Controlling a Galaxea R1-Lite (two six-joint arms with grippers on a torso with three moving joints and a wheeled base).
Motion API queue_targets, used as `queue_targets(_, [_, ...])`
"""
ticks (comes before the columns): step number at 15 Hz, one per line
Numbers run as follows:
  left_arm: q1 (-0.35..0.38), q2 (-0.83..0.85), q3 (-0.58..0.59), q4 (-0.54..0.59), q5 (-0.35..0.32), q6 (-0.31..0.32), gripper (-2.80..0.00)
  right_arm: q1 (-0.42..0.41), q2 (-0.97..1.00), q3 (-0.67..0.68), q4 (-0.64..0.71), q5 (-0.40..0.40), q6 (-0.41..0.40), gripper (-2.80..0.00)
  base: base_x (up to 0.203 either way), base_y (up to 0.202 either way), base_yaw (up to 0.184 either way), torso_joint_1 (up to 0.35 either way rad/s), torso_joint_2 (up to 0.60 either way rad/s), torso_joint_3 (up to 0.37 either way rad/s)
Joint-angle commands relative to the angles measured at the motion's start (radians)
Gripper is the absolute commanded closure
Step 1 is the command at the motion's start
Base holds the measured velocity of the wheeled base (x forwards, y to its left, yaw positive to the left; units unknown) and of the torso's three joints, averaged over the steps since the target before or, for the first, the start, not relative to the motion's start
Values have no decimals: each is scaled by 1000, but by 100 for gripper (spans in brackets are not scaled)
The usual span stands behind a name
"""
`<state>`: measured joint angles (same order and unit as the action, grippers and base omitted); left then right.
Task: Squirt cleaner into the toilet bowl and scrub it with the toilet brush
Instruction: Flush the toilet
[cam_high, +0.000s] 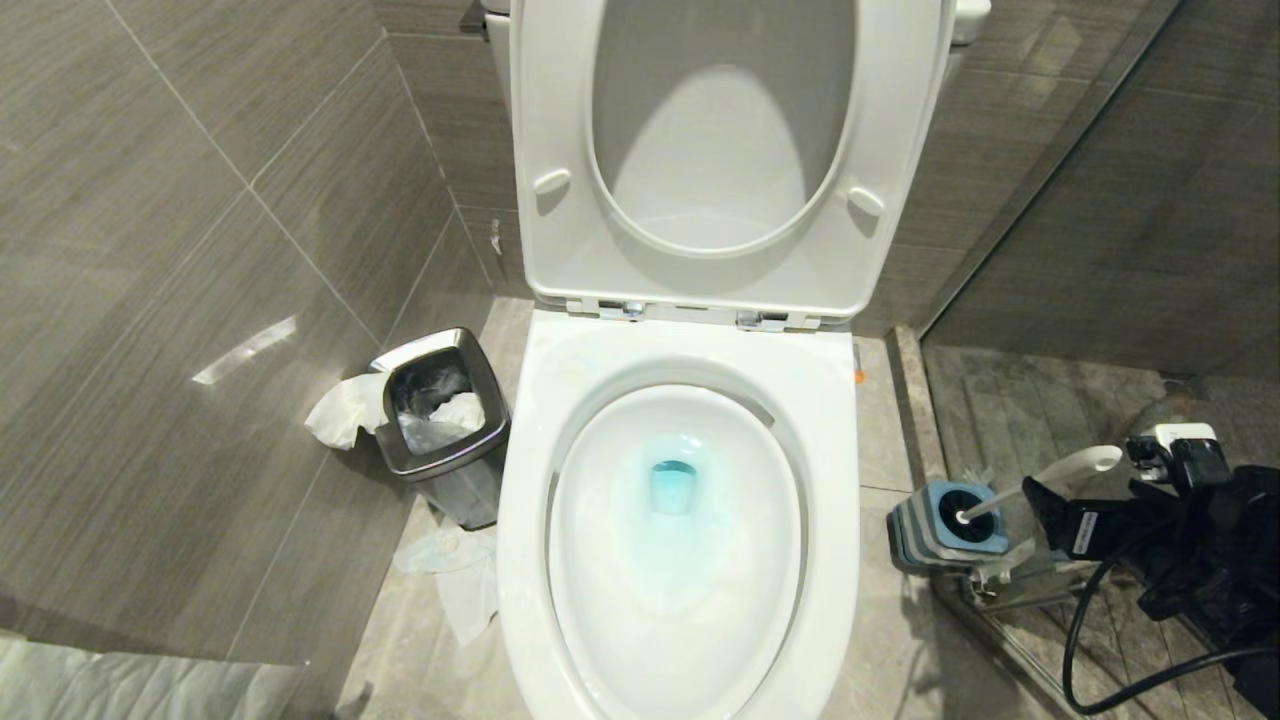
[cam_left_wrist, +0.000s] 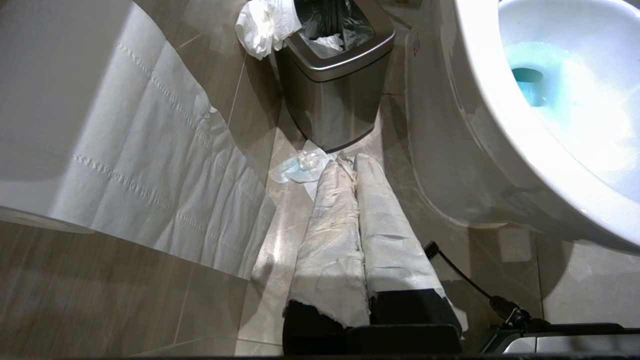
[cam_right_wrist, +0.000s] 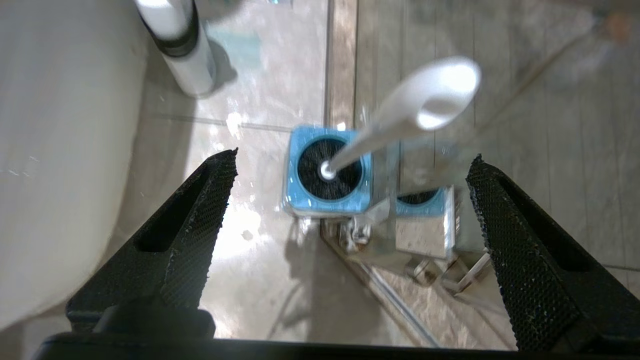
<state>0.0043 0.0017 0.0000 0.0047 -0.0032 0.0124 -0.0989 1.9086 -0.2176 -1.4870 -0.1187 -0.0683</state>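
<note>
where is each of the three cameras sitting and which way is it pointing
Head view: high up, looking down at the toilet bowl; right gripper at right.
Left wrist view: low, facing the bin; wrapped left gripper shut.
Right wrist view: above the toilet brush in its holder; right gripper open.
Shared: head and right wrist views show the brush.

The right gripper (cam_right_wrist: 352, 190) is hanging over the floor with its two black textured fingers (cam_right_wrist: 197, 220) standing wide apart; between them the toilet brush (cam_right_wrist: 400, 120) is sitting in its blue-topped holder (cam_right_wrist: 300, 200), its black bristle head filling the round opening and its white handle leaning up toward the camera, ending in a rounded flat tip; nothing is touching the fingers; the holder is resting against a glass panel that is mirroring it; a white curved ceramic wall (cam_right_wrist: 65, 150) is filling one side.
</note>
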Motion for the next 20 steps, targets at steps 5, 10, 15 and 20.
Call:
queue_targets(5, [0, 1, 0, -2, 2, -2, 0, 27, -143, 27, -3, 7, -37, -280, 0, 0, 0, 0, 0, 0])
queue_targets(10, [0, 1, 0, -2, 2, 0, 0, 25, -180, 6, 2, 21, -94, -280, 0, 0, 0, 0, 0, 0])
queue_targets(15, [0, 1, 0, -2, 1, -2, 0, 27, -177, -31, 10, 22, -97, -280, 0, 0, 0, 0, 0, 0])
queue_targets(20, [0, 1, 1, -2, 1, -2, 0, 25, -171, -36, 28, 25, -96, -280, 0, 0, 0, 0, 0, 0])
